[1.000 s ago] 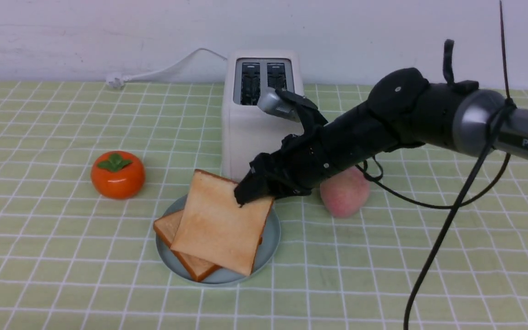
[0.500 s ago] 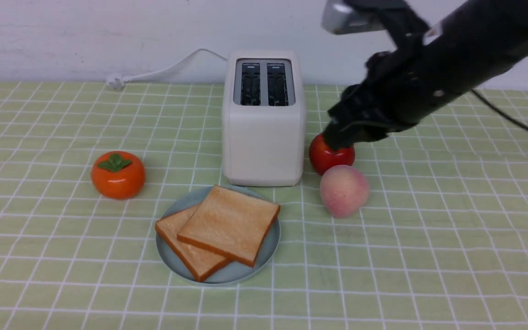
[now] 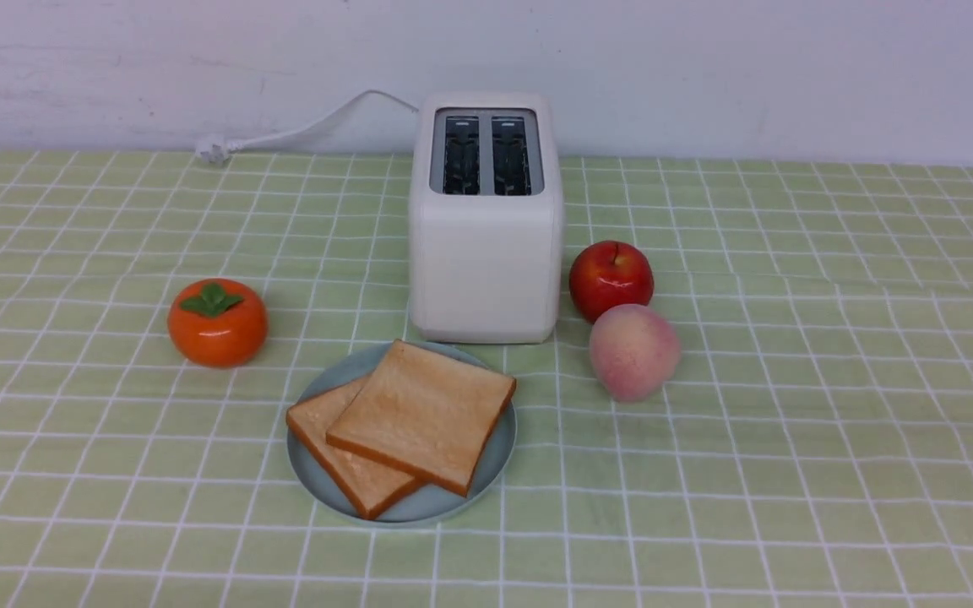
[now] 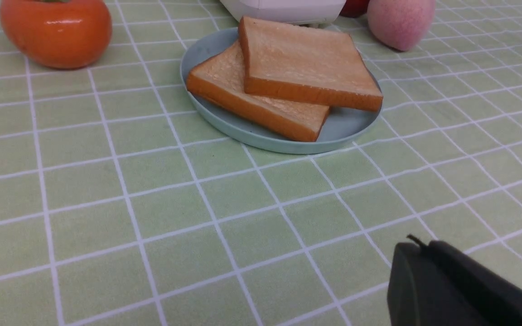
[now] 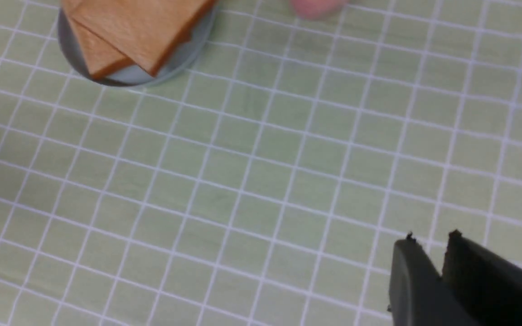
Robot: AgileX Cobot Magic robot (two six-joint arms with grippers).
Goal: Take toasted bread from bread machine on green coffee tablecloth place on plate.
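My right gripper point(image 5: 432, 234) is slightly open, empty; my left gripper point(image 4: 423, 241) is closed. Both toasts point(image 3: 423, 414) overlap on the plate point(image 3: 499, 452). From it: toaster point(image 3: 486, 270) at 12 o'clock, persimmon point(image 3: 217, 329) at 10, peach point(image 3: 634, 352) at 2.

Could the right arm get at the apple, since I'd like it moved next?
Probably yes: nothing covers the apple from above, though the toaster and peach crowd it.

You can see the upper toast slice point(image 3: 423, 415) covers part of the lower one point(image 3: 351, 452); your right wrist view crops the peach point(image 5: 317, 7) and blurs it.
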